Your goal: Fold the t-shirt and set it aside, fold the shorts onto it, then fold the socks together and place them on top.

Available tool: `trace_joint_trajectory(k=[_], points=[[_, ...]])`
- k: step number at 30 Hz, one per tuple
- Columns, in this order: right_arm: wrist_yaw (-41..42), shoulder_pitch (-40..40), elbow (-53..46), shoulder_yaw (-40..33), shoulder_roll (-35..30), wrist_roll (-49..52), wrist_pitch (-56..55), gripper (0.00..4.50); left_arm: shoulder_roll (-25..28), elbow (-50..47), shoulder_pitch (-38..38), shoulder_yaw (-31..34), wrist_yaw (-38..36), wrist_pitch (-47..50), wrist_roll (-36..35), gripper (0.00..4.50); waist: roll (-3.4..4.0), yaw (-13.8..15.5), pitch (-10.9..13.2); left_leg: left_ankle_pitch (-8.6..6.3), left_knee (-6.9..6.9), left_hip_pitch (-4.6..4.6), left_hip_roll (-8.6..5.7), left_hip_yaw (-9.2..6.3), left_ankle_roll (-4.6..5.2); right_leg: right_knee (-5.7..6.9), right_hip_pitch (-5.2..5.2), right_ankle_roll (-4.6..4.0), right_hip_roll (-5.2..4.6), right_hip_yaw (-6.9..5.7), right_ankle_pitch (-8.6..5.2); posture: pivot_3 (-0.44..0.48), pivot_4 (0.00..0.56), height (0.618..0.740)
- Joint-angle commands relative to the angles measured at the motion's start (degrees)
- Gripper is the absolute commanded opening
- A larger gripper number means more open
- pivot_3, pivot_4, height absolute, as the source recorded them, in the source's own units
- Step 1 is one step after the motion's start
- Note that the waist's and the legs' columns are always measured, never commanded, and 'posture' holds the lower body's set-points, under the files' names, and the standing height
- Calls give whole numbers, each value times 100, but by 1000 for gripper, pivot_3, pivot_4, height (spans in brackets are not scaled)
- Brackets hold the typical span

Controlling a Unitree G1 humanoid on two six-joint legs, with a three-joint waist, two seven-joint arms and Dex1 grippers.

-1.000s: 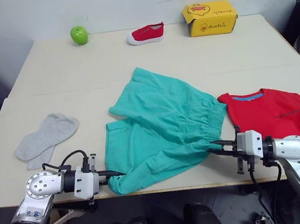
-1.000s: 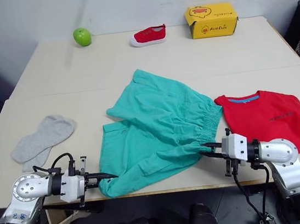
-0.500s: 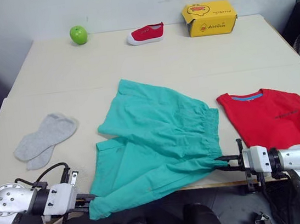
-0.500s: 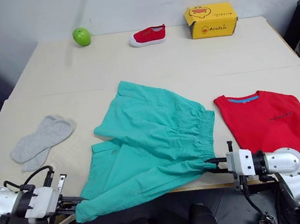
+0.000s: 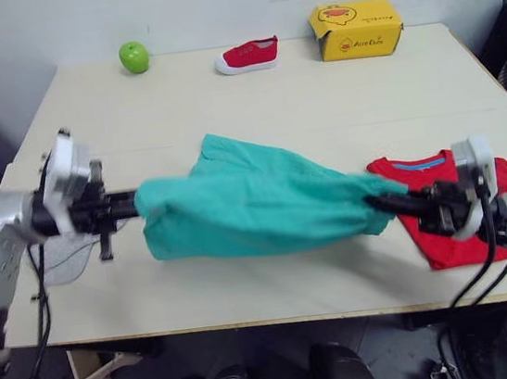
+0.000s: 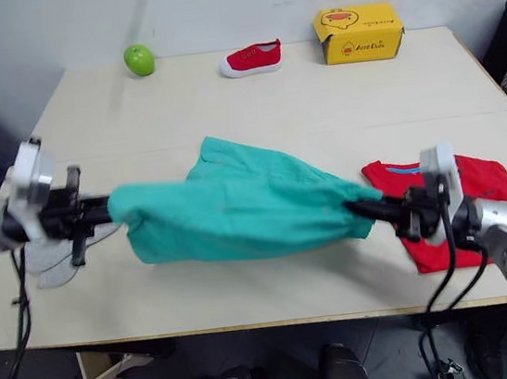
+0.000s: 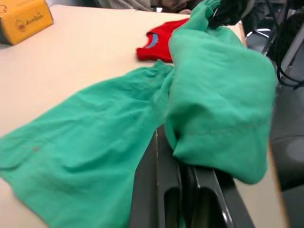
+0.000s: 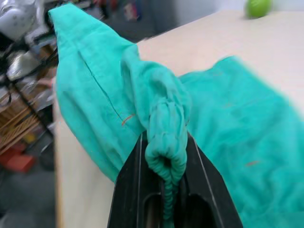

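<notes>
- A pale table (image 5: 252, 106) stands against a light wall.
- Nearest, the left gripper (image 5: 129, 204) and right gripper (image 5: 381, 202) hold the shorts (image 5: 256, 210) stretched between them, raised above the table; the far edge trails onto the tabletop.
- Left fingers (image 7: 156, 190) are clamped on a hem; right fingers (image 8: 135, 190) are pinched on the gathered waistband.
- The t-shirt (image 5: 468, 217) lies flat by the right arm, partly behind that gripper.
- The socks (image 6: 66, 256) lie by the left arm, partly hidden behind it.
- Along the far edge sit an apple (image 5: 133, 57), a shoe (image 5: 247, 56) and a yellow box (image 5: 356, 29).
</notes>
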Motion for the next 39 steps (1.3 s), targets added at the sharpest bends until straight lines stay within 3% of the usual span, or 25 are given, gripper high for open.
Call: trace_joint_trajectory(k=[1,6,11,22,27,29,32,35,37,39], points=[[-1098,-826,588,-145,307,193,874,0,-625,1540,-1213,-368,70,-28,697,36,-14,-1,4,2,5,-17,-2,7,4,-15,-12,9,5,3,5,0,150,740],[-1702,-1475,1185,154,678,-249,1665,0,-1484,3941,-2417,-680,211,-826,1776,36,-20,-28,4,0,1,-28,-8,27,5,-31,-21,13,25,13,8,0,150,740],[-2032,-1717,1563,182,1147,-645,1781,0,-1928,5401,-3031,-641,849,-1054,2428,36,-26,-36,6,-2,8,-102,-4,68,2,-24,-94,14,32,14,9,0,150,740],[-2330,-1471,1251,-153,1787,-1207,1230,0,-2384,6117,-3225,217,1875,-2120,2659,36,-33,-30,10,-1,48,-120,2,74,4,3,-111,20,29,25,12,0,150,740],[-2511,-1475,1314,-365,1869,-1306,1163,0,-2521,6309,-3305,280,2312,-2098,2932,36,-33,-34,10,-1,72,-125,3,74,10,15,-110,29,27,34,18,0,150,740],[-2516,-1452,1284,-326,1929,-1352,1166,0,-2571,6337,-3285,316,2491,-2148,3006,659,-33,-38,10,-1,72,-124,2,74,10,17,-111,29,28,36,18,0,150,740],[-2536,-1476,1289,-211,2028,-1763,597,876,-2563,6334,-3217,411,3129,-2560,3129,1619,-34,-57,10,-1,71,-125,3,75,10,18,-114,29,30,36,18,0,150,740],[-2558,-1496,1529,259,1871,-2908,-575,1895,-2425,6297,-3084,510,3704,-3143,3272,2580,-33,-74,10,-1,70,-124,5,77,10,17,-114,30,28,38,18,0,150,740],[-2624,-1541,1625,133,1927,-3120,-1085,2628,-2335,6232,-2984,596,3715,-3505,3266,3239,-33,-97,10,-1,69,-123,6,78,10,18,-114,30,25,40,18,0,150,740],[-2491,-1478,1609,47,1865,-3258,-1481,3391,-2284,6147,-2897,794,3375,-3681,3075,3252,-33,-105,10,-1,68,-123,5,80,10,18,-115,30,26,40,18,0,150,740]])
